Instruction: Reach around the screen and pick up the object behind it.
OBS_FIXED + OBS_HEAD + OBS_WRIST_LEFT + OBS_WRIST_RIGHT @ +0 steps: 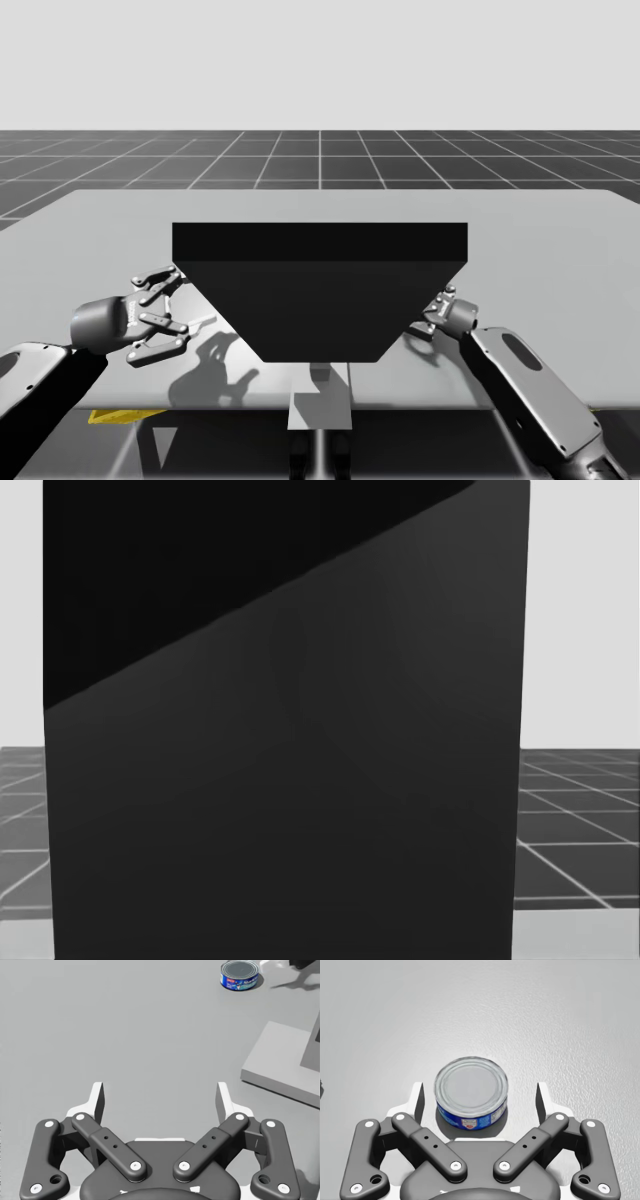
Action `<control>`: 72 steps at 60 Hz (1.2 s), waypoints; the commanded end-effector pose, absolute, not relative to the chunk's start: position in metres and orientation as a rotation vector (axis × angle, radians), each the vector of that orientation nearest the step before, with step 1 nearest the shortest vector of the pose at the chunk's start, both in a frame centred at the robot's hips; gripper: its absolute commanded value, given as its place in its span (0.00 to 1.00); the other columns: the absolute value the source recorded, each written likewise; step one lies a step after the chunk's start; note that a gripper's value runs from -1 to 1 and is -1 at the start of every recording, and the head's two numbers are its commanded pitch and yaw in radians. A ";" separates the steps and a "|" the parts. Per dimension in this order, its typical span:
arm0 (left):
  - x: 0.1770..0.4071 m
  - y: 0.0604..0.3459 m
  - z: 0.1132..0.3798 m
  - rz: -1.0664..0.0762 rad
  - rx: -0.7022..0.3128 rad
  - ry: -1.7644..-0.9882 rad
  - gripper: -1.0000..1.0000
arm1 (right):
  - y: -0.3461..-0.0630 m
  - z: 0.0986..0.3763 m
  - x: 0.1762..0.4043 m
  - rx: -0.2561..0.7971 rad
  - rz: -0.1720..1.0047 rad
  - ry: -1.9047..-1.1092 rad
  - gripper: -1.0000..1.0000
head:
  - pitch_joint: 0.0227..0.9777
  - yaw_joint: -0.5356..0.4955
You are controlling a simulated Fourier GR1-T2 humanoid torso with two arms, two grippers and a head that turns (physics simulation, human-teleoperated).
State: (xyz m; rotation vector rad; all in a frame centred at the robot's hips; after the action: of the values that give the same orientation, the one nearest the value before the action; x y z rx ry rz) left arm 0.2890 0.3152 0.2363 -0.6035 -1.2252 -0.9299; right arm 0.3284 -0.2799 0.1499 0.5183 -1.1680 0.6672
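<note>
- Flat blue can point(471, 1094) sits untouched between the spread fingers of my right gripper point(480, 1099).
- My left gripper point(160, 1100), also spread, has it far ahead at one o'clock.

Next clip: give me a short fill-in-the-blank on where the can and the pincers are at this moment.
1. The can sits between the fingers of my ____ pincer.
2. That pincer is ____, neither finger touching the can.
3. The can's wall is ____ under a silver lid.
4. My left pincer is ____, the can far ahead of it.
Missing words: right; open; blue; open.
</note>
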 end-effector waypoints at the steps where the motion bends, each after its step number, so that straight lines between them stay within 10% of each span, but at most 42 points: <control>1: 0.287 0.316 0.236 -0.974 -0.630 -1.216 0.00 | -0.268 0.139 0.342 0.522 0.699 -1.134 0.00 | 0.07 0.48; 41: 0.285 0.315 0.235 -0.995 -0.612 -1.223 0.00 | -0.252 0.115 0.364 0.503 0.794 -1.096 0.00 | 0.09 0.47; 42: 0.285 0.315 0.235 -0.996 -0.610 -1.224 0.00 | -0.253 0.115 0.362 0.467 0.784 -1.136 0.18 | 0.09 0.47; 43: 0.285 0.315 0.235 -0.995 -0.608 -1.225 0.00 | -0.252 0.113 0.361 0.446 0.782 -1.180 1.00 | 0.09 0.47; 72: 0.287 0.317 0.234 -0.986 -0.602 -1.224 0.00 | -0.316 0.177 0.342 0.323 0.604 -1.351 1.00 | 0.08 0.47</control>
State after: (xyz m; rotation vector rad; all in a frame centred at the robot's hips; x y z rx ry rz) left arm 0.2884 0.3173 0.2343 -0.5642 -1.2441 -0.9447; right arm 0.3297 -0.2830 0.1468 0.4790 -1.2220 0.7509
